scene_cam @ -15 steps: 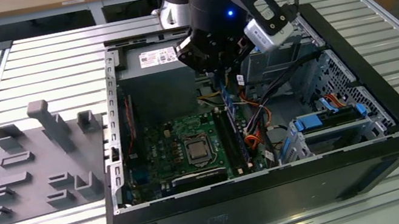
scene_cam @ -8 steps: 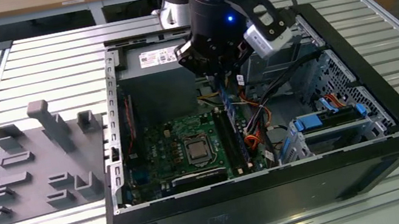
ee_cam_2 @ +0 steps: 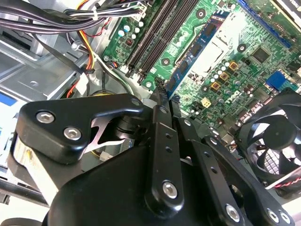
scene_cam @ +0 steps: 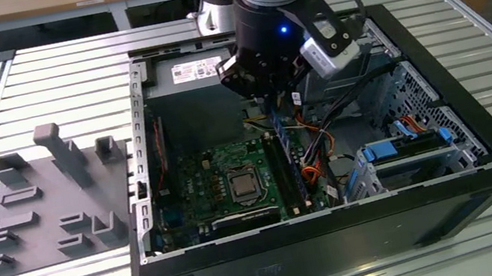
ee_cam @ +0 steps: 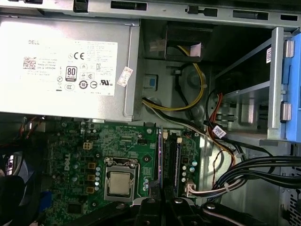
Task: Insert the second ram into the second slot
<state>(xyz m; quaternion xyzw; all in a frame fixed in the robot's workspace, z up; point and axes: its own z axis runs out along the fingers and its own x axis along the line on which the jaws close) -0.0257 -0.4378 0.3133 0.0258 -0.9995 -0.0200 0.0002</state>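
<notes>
Carefully, with the claw (ee_cam_2: 160, 98) clamped on the memory stick (ee_cam_2: 195, 50) above the slots (scene_cam: 291, 189), at three o'clock from the processor (scene_cam: 242, 183) in the exterior view, it should probably go down square under even pressure.

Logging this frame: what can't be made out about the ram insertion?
Whether the second ram touches the ram slots: in the second wrist view the stick covers its own lower edge; in the exterior view it is too small.
How much of the ram the gripper holds: its body covers that end.
Which slot the ram lines up with: edge-on in the first wrist view.
</notes>
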